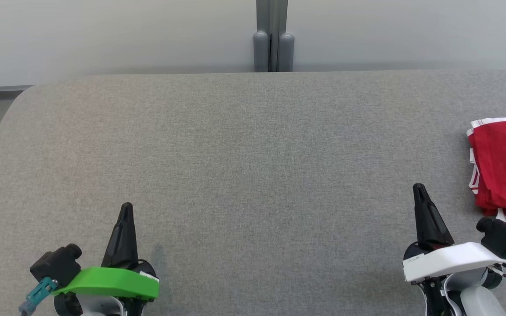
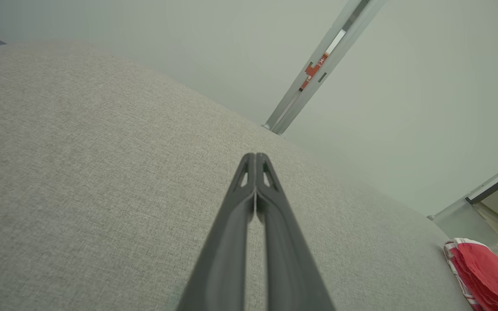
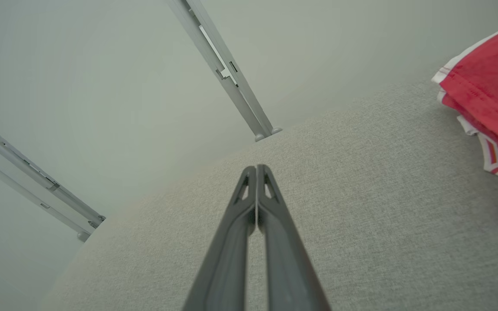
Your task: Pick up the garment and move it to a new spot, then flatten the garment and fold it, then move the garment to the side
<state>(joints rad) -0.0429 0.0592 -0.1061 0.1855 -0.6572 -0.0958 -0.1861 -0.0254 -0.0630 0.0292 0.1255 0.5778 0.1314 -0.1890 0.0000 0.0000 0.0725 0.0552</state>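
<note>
The left pincer [image 1: 126, 206] and right pincer [image 1: 418, 187] are both closed and empty, so a reach for the red garment [image 1: 503, 162] at the right edge of the bench [image 1: 235, 153] could push it off instead of gripping.

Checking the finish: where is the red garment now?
In the head view, the folded red garment lies on the table at the far right, just right of the right gripper.

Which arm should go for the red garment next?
Right. The right claw sits close to the red garment on the table's right side; the left claw is far across the grey table. Both are shut and empty.
</note>
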